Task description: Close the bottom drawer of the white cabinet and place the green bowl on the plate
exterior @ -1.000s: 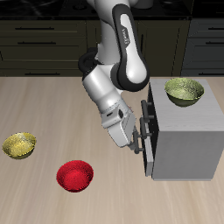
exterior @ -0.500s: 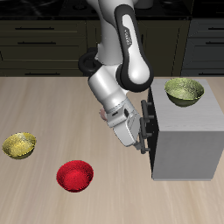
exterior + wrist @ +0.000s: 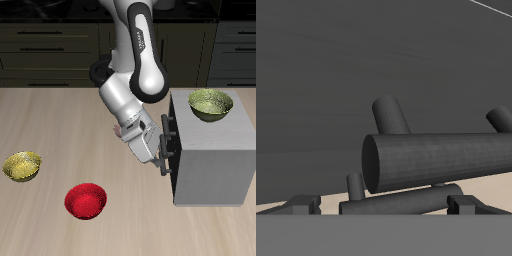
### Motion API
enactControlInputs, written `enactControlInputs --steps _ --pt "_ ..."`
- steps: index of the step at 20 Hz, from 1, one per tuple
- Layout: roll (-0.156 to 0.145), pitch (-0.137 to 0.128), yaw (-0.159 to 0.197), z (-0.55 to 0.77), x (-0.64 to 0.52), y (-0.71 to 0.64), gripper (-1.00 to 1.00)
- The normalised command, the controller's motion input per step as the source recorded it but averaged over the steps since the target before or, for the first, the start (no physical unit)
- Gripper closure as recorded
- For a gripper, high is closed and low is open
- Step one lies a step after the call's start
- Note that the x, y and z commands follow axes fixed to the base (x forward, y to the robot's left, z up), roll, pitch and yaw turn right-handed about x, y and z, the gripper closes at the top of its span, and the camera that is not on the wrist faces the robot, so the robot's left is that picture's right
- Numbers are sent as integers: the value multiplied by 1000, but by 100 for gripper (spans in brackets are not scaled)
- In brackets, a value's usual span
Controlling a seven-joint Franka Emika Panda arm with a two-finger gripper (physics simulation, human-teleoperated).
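Note:
The white cabinet [image 3: 215, 165] stands at the table's side, with dark handles on its front. On its top sits the green bowl [image 3: 210, 103]. My gripper [image 3: 161, 155] is low against the cabinet's front, at the bottom drawer [image 3: 172, 162]. In the wrist view a thick dark bar handle [image 3: 441, 162] fills the space just ahead of my gripper [image 3: 386, 205], with the grey drawer front [image 3: 336, 80] behind it. The fingertips [image 3: 301, 205] stand wide apart and hold nothing. How far the drawer sticks out is hard to tell. The plate is mostly hidden behind my gripper.
A golden bowl [image 3: 22, 166] lies far across the table from the cabinet. A red bowl [image 3: 85, 200] sits nearer the front edge. Dark kitchen cupboards line the back.
The arm has shifted a little toward the cabinet's front and the gripper has pressed closer to the handles. The bowls have not moved.

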Motion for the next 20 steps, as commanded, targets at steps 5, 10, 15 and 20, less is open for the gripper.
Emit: enactControlInputs --steps 5,10,15,20 --pt "-52 93 -197 540 -140 -18 -100" --pt "-133 214 -463 768 -208 -233 -100" --pt "-111 158 -332 559 -207 -315 -100" --pt "-83 127 -335 534 -177 -480 -100"
